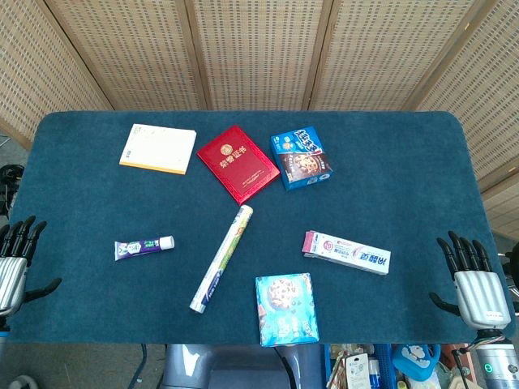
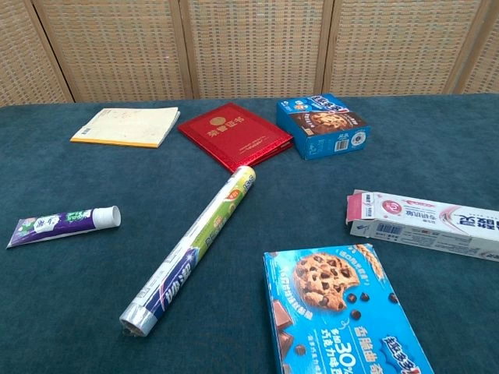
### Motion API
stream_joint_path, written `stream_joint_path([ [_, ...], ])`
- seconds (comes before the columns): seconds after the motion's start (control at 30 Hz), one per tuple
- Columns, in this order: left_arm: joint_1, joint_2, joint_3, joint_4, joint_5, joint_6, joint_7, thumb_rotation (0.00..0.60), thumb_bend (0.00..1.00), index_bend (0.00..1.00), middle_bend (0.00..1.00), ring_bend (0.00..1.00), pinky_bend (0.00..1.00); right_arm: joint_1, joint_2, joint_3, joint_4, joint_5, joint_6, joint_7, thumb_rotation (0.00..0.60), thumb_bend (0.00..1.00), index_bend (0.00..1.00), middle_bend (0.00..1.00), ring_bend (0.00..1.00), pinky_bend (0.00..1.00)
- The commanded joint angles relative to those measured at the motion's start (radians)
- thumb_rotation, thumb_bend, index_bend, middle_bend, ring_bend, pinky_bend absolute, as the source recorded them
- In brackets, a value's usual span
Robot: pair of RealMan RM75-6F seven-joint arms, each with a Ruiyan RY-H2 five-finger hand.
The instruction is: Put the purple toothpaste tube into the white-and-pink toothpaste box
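**Tube and box apart on the bench; packing not begun**

Progress, judged from the layout: nothing done yet; the purple toothpaste tube (image 1: pixel 143 246) lies flat on the blue bench (image 1: pixel 405 162) at about 8 o'clock from the bench centre, white cap pointing toward 3 o'clock; the white-and-pink toothpaste box (image 1: pixel 347 252) lies flat at about 4 o'clock, well apart from the tube; the foil roll (image 1: pixel 222 258) lies between the two, running from 1 o'clock down to 7 o'clock. In the chest view the box's pink end (image 2: pixel 357 210) faces the roll; whether that flap is open I cannot tell. Left to do: pick up the tube, steady or lift the box, feed the tube in through an end; all of it outstanding.

Hands: left hand (image 1: pixel 14 259) at the bench's 8 o'clock edge, fingers spread and pointing away from the robot, released, holding nothing, thumb pointing inward over the bench; whether it rests on the cloth I cannot tell. Right hand (image 1: pixel 472 284) at the 4 o'clock edge, likewise spread and empty, touching no object. Neither hand shows in the chest view.

Other items: cream notepad (image 1: pixel 158 148) at 11 o'clock; red booklet (image 1: pixel 238 162) at 12; blue cookie box (image 1: pixel 301 157) at 1; teal cookie box (image 1: pixel 285 309) at 6, near the front edge; none touches tube or box. The left hand sits nearer the tube, the right nearer the box; probably a natural split of work.
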Motion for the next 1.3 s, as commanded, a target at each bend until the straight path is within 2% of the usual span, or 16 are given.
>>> stream_joint_path([
  [0.03, 0.0, 0.0, 0.0, 0.0, 0.001, 0.0, 0.0, 0.6, 0.17, 0.0, 0.0, 0.0, 0.0, 0.0, 0.0, -0.001, -0.001, -0.001, 0.001, -0.001, 0.6, 0.21, 0.0, 0.0, 0.0, 0.0],
  [1.07, -0.008, -0.015, 0.0, -0.008, 0.008, -0.004, 0.023, 0.6, 0.17, 0.0, 0.0, 0.0, 0.0, -0.003, -0.004, -0.013, -0.011, -0.021, 0.003, -0.02, 0.6, 0.21, 0.0, 0.0, 0.0, 0.0],
  [1.3, -0.03, -0.034, -0.029, -0.005, -0.006, -0.009, 0.061, 0.6, 0.17, 0.0, 0.0, 0.0, 0.0, 0.006, -0.013, -0.018, -0.011, -0.017, -0.021, -0.026, 0.6, 0.21, 0.0, 0.0, 0.0, 0.0],
])
